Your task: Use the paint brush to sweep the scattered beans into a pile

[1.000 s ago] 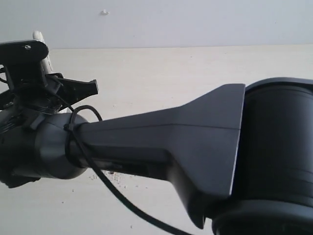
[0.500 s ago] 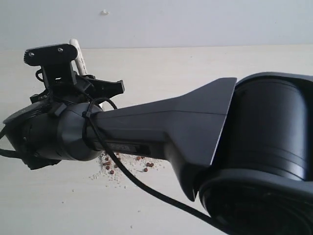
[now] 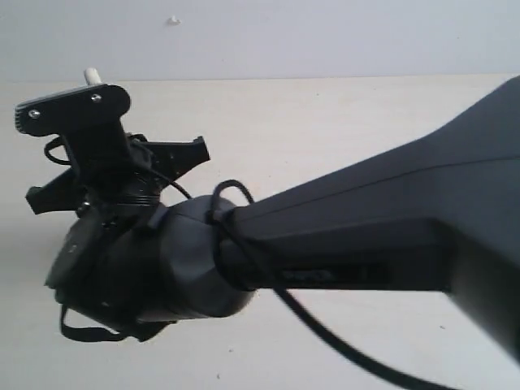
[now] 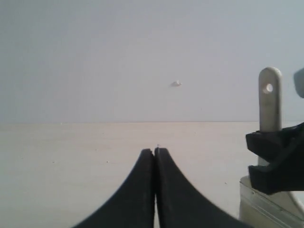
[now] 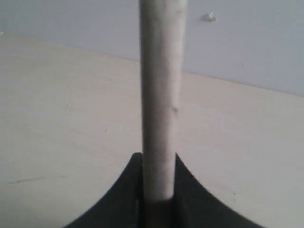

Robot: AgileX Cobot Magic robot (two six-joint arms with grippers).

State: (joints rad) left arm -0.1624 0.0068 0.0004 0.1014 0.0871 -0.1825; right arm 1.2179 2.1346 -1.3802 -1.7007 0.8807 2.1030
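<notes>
1. Right arm point(image 3: 366, 236): nearest, entering the exterior view from 3 o'clock
2. Right gripper point(image 5: 159, 164): fingers narrow, clamped on the paint brush point(image 5: 160, 95)
3. Its handle: pale wood, upright, holed end uppermost, silver band below; tip at 10 o'clock
4. Left gripper point(image 4: 155, 153): fingers pressed together, over the pale table point(image 4: 71, 161)

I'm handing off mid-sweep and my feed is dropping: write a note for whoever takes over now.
Left gripper: shut, empty.
Right gripper: shut on the paint brush handle, brush upright, handle end up.
Beans and pile: not visible in any view; the right arm blocks most of the exterior view.
Done: cannot be judged.
Left: get a clear look at the table, then sweep any stray beans into the pile.
</notes>
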